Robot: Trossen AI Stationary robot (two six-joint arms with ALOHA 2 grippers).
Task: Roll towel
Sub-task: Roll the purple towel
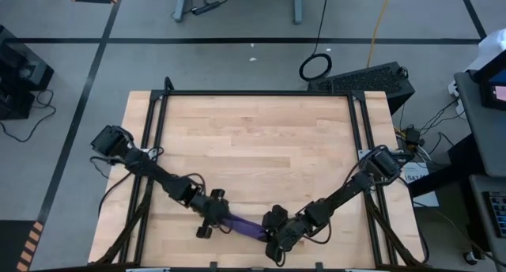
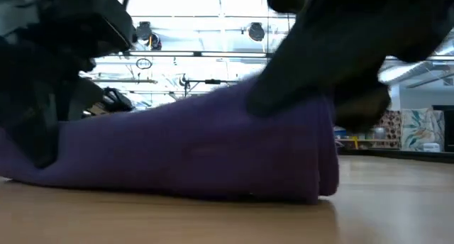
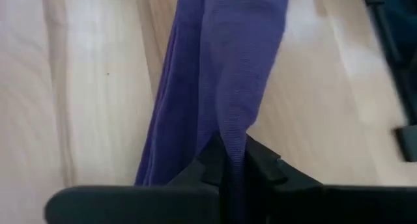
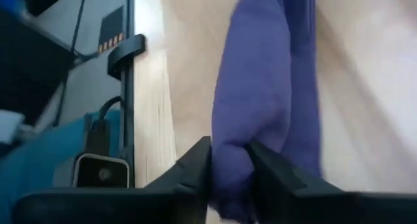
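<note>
Plain purple cloth towel (image 1: pixel 247 226) bunched long on wooden tabletop (image 1: pixel 261 137); left gripper (image 3: pixel 232 160) pinching one end, right gripper (image 4: pixel 229 160) clamping other.

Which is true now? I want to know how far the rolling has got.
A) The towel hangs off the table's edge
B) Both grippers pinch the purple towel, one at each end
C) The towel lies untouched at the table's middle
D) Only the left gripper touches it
B: the left gripper and the right gripper each close on a fold of the towel in their wrist views.
</note>
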